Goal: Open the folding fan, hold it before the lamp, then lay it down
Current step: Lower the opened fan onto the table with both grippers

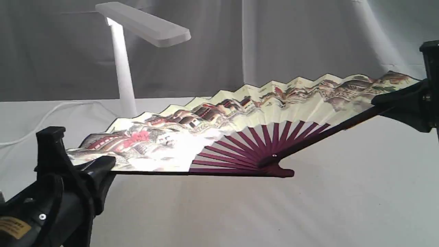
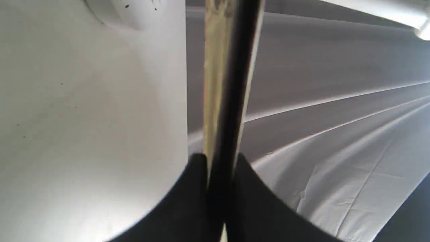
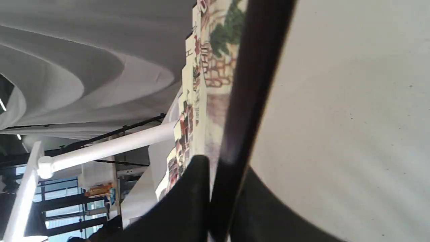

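The folding fan (image 1: 240,116) is spread wide and hangs above the table, its painted cream leaf facing the exterior view and its maroon ribs meeting at the pivot low in the middle. My left gripper (image 1: 103,164) is shut on the fan's left end rib (image 2: 231,84). My right gripper (image 1: 387,99) is shut on the right end rib (image 3: 255,84), which stands higher than the left one. The white lamp (image 1: 123,68) stands behind the fan's left half, its bar head lit above the leaf; its stem (image 3: 111,146) also shows in the right wrist view.
A white cloth covers the table (image 1: 308,206), and a grey curtain (image 1: 274,41) hangs behind it. The lamp's white cord (image 1: 44,118) runs across the cloth at the back left. The lamp's round base (image 2: 127,10) is hidden behind the fan's left half.
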Controlling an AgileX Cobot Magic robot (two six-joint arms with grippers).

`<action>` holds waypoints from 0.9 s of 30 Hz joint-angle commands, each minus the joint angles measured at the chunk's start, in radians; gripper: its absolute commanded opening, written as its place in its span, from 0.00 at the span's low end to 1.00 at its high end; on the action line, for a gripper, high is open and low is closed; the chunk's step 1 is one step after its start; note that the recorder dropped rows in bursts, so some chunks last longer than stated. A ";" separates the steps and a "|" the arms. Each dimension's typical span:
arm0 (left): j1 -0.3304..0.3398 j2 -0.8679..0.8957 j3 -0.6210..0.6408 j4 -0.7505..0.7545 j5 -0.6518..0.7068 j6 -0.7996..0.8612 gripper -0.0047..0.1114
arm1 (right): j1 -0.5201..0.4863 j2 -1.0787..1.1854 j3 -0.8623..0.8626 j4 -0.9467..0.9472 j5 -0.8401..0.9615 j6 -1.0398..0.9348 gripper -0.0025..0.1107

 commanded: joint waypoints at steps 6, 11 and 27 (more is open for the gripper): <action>0.004 0.052 -0.013 0.065 -0.051 -0.135 0.04 | -0.009 0.000 0.000 -0.124 -0.052 -0.045 0.02; 0.004 0.066 -0.018 0.064 -0.064 -0.145 0.04 | -0.009 0.000 0.000 -0.126 -0.044 -0.045 0.08; 0.004 0.066 -0.018 0.091 -0.056 -0.167 0.04 | -0.009 0.000 0.000 -0.126 -0.015 -0.045 0.38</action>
